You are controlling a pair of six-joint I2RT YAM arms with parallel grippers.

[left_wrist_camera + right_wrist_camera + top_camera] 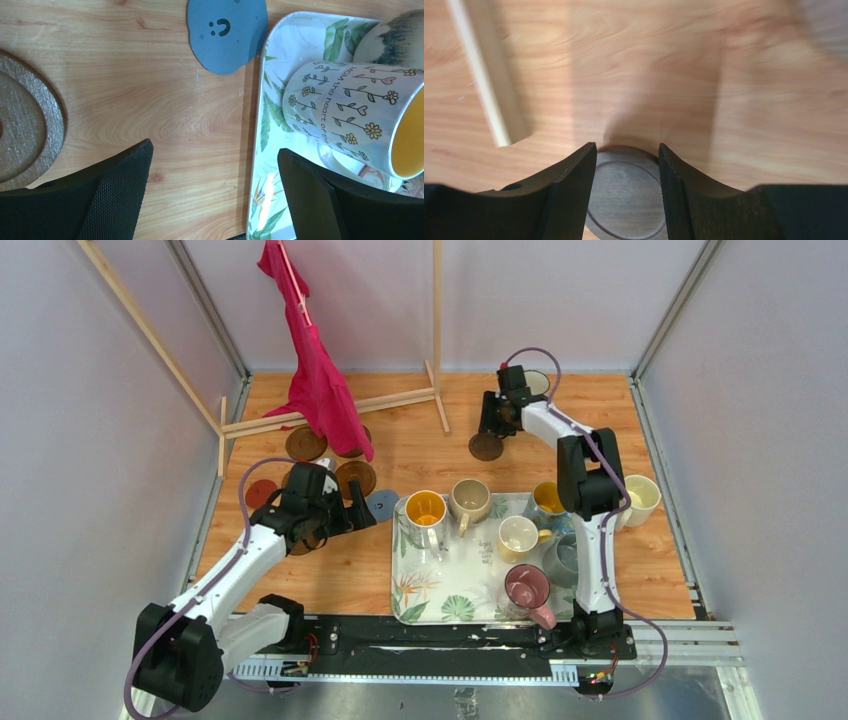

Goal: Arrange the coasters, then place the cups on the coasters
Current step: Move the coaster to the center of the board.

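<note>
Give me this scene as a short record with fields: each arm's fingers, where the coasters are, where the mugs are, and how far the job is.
left gripper: fingers open, empty, beside the tray's left edge
right gripper: far side of the table, fingers either side of a brown coaster; grip unclear
other coasters: grey-blue coaster by the tray, red coaster and brown coasters at left near the pink cloth
mugs: most on the tray, one cream mug on the table to its right
progress: no mug seen on a coaster

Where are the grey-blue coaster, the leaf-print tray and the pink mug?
grey-blue coaster [227,30]: left wrist view, middle of top face.
leaf-print tray [445,575]: top external view, bare floor.
pink mug [527,587]: top external view, inside bottom.
</note>
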